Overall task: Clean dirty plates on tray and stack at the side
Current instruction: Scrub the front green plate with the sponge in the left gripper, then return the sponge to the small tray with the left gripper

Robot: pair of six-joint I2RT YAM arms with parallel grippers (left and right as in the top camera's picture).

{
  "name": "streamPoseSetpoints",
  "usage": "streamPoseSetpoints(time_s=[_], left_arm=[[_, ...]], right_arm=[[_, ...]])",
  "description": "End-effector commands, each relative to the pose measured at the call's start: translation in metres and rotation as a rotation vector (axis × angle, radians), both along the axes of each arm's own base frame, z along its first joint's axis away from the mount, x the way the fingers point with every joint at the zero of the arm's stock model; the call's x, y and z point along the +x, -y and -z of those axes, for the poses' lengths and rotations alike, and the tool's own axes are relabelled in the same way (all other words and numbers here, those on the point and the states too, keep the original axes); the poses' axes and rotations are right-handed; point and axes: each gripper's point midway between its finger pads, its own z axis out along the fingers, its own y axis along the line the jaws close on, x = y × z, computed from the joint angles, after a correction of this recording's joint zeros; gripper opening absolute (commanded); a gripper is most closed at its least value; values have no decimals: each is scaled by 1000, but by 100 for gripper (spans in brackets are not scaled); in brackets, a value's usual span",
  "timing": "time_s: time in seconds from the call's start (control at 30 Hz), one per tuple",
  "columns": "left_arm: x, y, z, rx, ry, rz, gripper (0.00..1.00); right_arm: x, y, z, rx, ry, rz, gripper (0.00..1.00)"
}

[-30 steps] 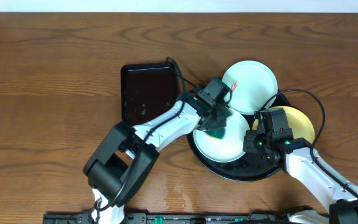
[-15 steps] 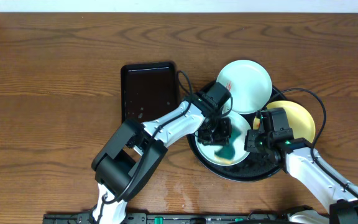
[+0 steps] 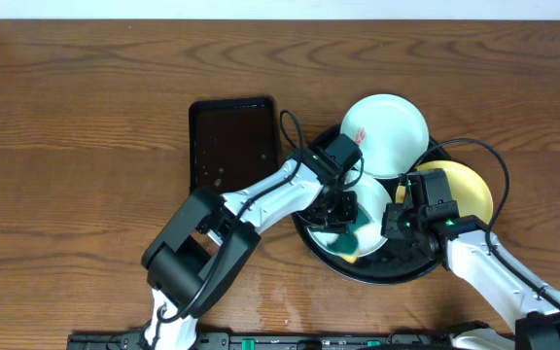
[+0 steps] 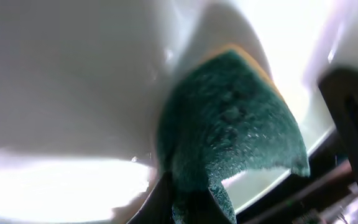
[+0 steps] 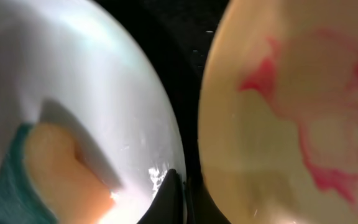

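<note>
Overhead: the left gripper (image 3: 342,210) clamps a teal sponge (image 3: 345,234) against the pale plate (image 3: 372,208) lying in the round black tray (image 3: 377,276); the right gripper (image 3: 397,220) sits at that plate's right rim; a smeared second pale plate (image 3: 389,136) overhangs the tray's far rim; a yellow plate (image 3: 469,191) lies on its right side.

Left wrist: the sponge presses on the glossy white surface.

Right wrist: a dark fingertip (image 5: 171,194) shows between the pale plate's rim and the red-smeared yellow plate; whether this gripper is pinching cannot be told.
</note>
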Motion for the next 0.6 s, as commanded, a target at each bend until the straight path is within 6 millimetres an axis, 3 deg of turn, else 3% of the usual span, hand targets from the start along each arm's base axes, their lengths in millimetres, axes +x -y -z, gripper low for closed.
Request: streamPoseSetpoints(time_s=[0.0, 0.1, 0.2, 0.47, 0.57], left_arm=[[56, -85, 35, 377, 216, -151, 7], [73, -101, 19, 422, 285, -197, 7], [81, -102, -1, 402, 334, -216, 7], [88, -98, -89, 255, 502, -223, 8], [89, -106, -123, 218, 587, -178, 7]], right_arm=[[-1, 5, 3, -35, -5, -6, 1], [-1, 5, 3, -36, -5, -6, 1], [-1, 6, 3, -38, -5, -5, 1], [-1, 6, 3, -38, -5, -5, 1], [-1, 6, 2, -38, -1, -6, 1]])
